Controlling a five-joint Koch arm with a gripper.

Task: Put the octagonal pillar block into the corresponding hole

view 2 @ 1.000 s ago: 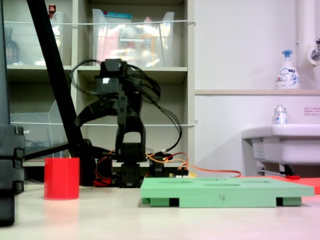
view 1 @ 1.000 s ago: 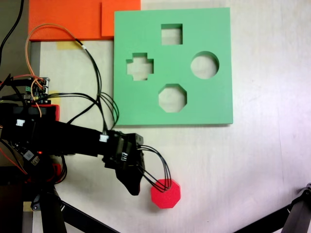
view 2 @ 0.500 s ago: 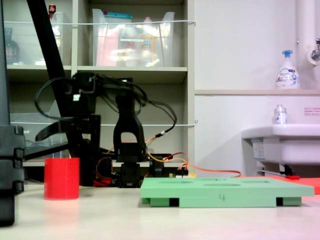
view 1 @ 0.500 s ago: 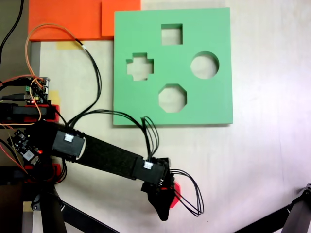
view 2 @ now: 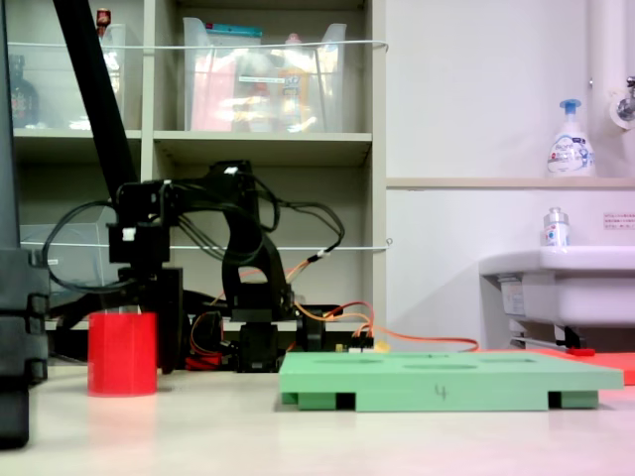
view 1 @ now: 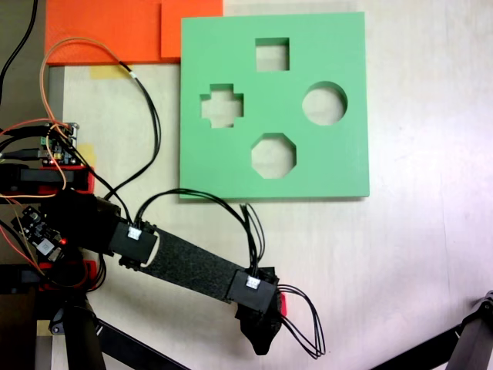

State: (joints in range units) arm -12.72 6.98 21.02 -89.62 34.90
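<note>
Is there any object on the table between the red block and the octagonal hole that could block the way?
Nothing visible does. In the first exterior view, bare table lies between the red block, mostly hidden under the gripper, and the green board with the octagonal hole. Only the arm's own cables cross there.

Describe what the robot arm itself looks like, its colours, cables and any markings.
The arm is black and blocky, built of boxy segments, with small white labels on top of two joints. Thin black cables loop loosely off its sides. Orange and red wires run to a small circuit board at its base. The gripper is black and tapers to a point.
</note>
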